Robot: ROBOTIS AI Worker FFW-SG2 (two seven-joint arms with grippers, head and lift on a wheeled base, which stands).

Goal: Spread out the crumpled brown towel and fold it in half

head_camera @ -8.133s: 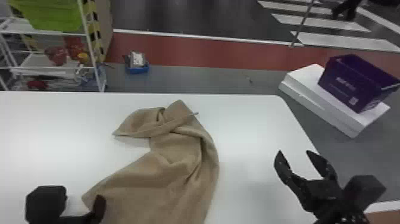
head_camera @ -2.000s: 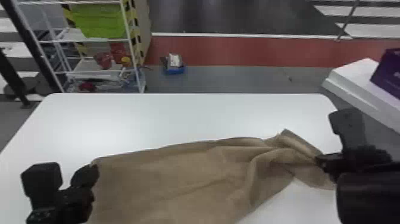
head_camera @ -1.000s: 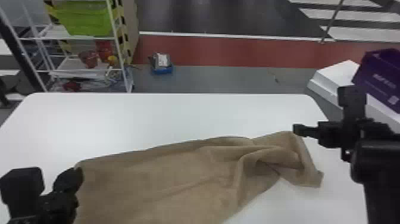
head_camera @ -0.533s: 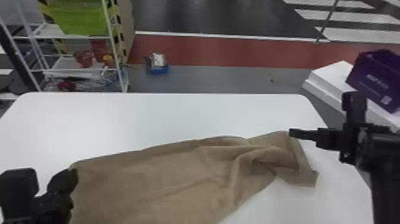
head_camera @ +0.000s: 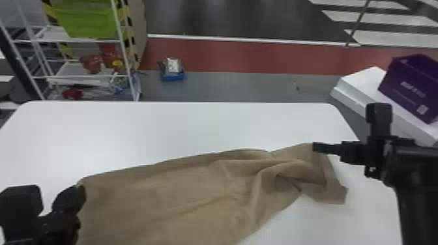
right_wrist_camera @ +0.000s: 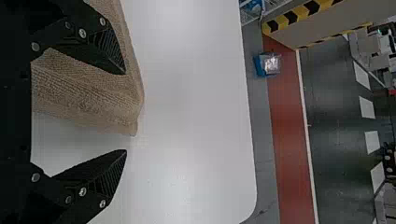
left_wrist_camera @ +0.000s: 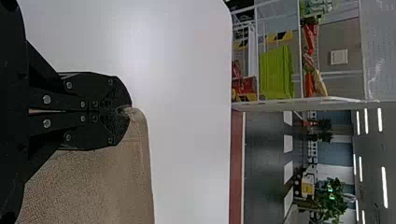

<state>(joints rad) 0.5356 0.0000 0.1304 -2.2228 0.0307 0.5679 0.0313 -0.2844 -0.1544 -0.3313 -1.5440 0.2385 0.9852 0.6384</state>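
Note:
The brown towel (head_camera: 182, 195) is stretched across the table's front half, smooth on the left, folded over and wrinkled at its right end. At its left corner is my left gripper (head_camera: 77, 194); in the left wrist view that gripper (left_wrist_camera: 126, 112) is shut on the corner of the towel (left_wrist_camera: 93, 186). My right gripper (head_camera: 317, 147) is over the towel's back right corner. In the right wrist view, the right gripper (right_wrist_camera: 126, 112) stands open, one finger over the towel (right_wrist_camera: 93, 88) and part of the cloth between the fingers, not pinched.
The white table (head_camera: 146, 130) has bare surface behind the towel and at its front right. Beyond its right edge, a purple box (head_camera: 410, 88) rests on white blocks (head_camera: 361, 84). A wire rack (head_camera: 88, 40) stands behind the left side.
The towel, bunched up at first, has been drawn out sideways. My right gripper crossed onto the towel's right end and is still open there. My left gripper took a corner.

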